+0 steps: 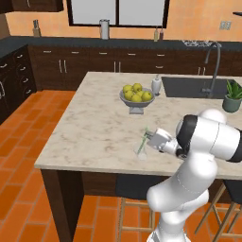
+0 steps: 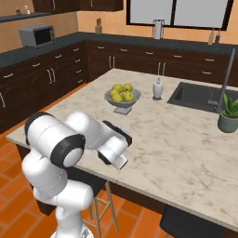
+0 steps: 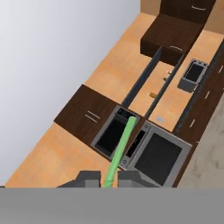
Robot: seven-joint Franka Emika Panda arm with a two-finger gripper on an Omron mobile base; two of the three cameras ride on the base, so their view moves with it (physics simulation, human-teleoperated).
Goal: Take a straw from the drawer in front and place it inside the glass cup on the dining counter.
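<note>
Straw held over the glass cup at the near edge of the counter; alignment of stick to rim is the governing relation.

In the hand view the pincer [image 3: 110, 178] stands narrow, closed on the straw [image 3: 120, 148], whose long axis runs straight out from between the fingertips. In the left base view the straw [image 1: 143, 138] is tilted slightly off upright, its lower end at or inside the glass cup [image 1: 142, 152], which stands on the dining counter [image 1: 94, 127] just beside the pincer [image 1: 150, 137]. Whether the tip has cleared the rim cannot be told. Judgement: release depends on the straw's lower end lying within the cup mouth.
</note>
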